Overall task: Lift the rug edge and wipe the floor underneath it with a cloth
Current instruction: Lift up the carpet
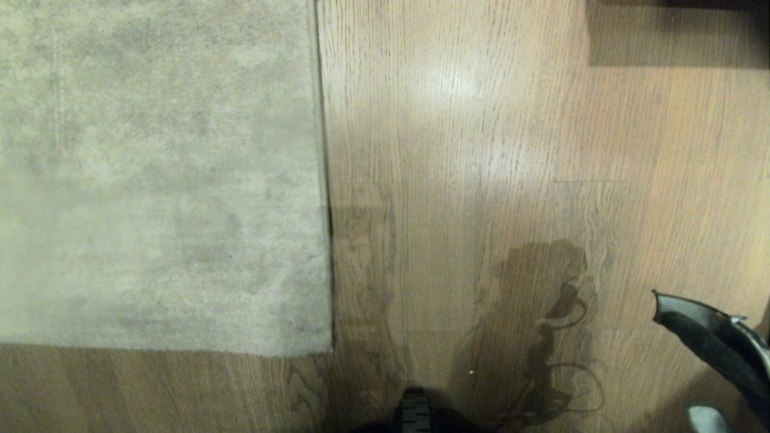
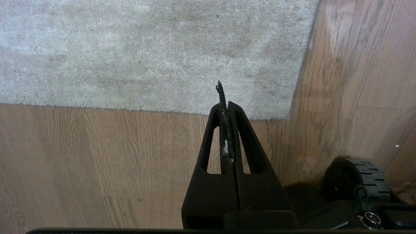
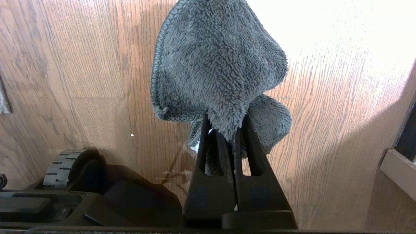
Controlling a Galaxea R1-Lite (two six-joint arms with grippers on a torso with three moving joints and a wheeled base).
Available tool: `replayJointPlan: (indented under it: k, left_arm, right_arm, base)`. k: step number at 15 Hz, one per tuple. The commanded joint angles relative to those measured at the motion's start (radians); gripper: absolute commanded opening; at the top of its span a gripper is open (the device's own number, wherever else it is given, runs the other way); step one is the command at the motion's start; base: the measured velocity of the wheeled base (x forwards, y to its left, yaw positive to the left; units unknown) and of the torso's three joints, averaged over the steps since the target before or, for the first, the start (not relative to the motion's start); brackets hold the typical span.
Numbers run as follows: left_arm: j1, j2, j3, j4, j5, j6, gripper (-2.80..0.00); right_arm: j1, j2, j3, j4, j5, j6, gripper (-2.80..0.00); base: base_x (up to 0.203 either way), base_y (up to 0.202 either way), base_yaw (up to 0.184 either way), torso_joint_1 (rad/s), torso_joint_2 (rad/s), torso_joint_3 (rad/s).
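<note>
Two jobs are split between two arms here, and the layout shows it. Farthest left lies the large pale grey-beige short-pile rug [image 1: 156, 174], flat on the boards, its straight right-hand rug edge [image 1: 325, 180] running away from the robot and meeting a near border at a corner. The left gripper [image 2: 225, 97] hangs well above the near border by that corner, its black fingers pressed together on nothing, so it looks placed to do the lifting; the edge is not yet raised. To the right stretches the light brown wood-grain plank floor [image 1: 481, 150], bare and slightly shiny. Farther right, well apart from the rug, the right gripper [image 3: 227, 130] pinches the small dark grey fleecy cloth [image 3: 214, 65] by a bunched fold, leaving most of it draped free, presumably so a broad soft face can meet the boards once the rug is up.
</note>
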Motion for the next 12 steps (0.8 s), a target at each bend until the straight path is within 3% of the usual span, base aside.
replayJointPlan:
  k: [1,12]
  left_arm:
    - [0.000,0.001,0.000,0.000,0.001,-0.001,-2.80]
    - [0.000,-0.001,0.000,0.000,0.001,-0.003,-2.80]
  right_arm:
    - [0.000,0.003,0.000,-0.001,0.001,-0.001,-2.80]
    - [0.000,0.003,0.000,-0.001,0.001,-0.001,-2.80]
  base:
    - [0.000,0.000,0.000,0.000,0.00,0.000]
    - [0.000,0.000,0.000,0.000,0.00,0.000]
